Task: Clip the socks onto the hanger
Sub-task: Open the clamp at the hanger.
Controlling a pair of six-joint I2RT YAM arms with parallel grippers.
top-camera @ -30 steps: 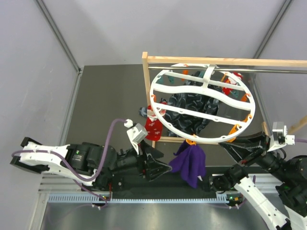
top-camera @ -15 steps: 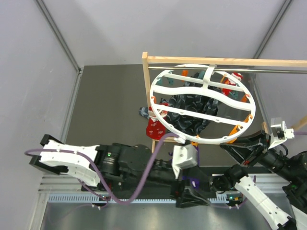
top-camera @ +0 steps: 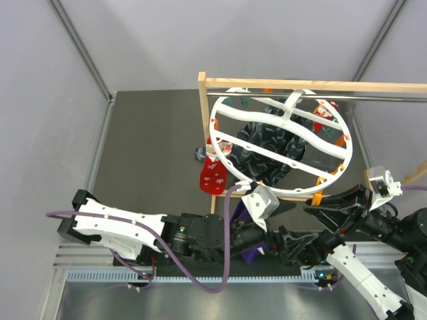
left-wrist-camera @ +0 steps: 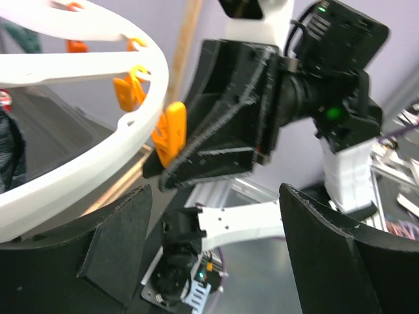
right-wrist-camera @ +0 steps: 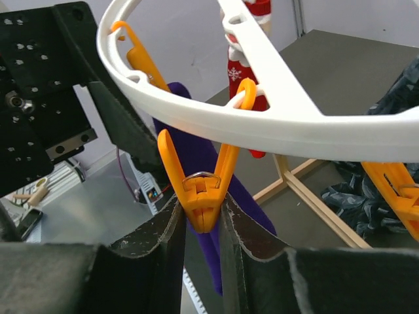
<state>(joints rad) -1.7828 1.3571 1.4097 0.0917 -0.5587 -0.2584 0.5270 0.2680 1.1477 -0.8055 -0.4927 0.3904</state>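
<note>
The hanger (right-wrist-camera: 262, 124), a white ring with wavy crossbars, hangs tilted inside a wooden-framed rack (top-camera: 201, 133) at the far right of the dark worktop (top-camera: 147, 147). Small orange clips dangle from its rim. A red sock (top-camera: 212, 177) with white print hangs at the ring's left edge, and a second red one shows at its far right side. A purple sock (right-wrist-camera: 193, 147) hangs from the near rim, partly hidden from above by the left arm. A crumpled black plastic bag lies on the worktop below the ring. The right claw (right-wrist-camera: 201, 216) is closed narrowly on the lower end of 1 orange clip (right-wrist-camera: 200, 190) at the near rim, its 2 fingers pressing the clip from either side, with the purple sock just behind. The left arm reaches across under the near rim toward the right arm. The left claw (left-wrist-camera: 216, 242) gapes wide with nothing in it, facing the right claw and its pinched clip and close to them but apart.
</note>
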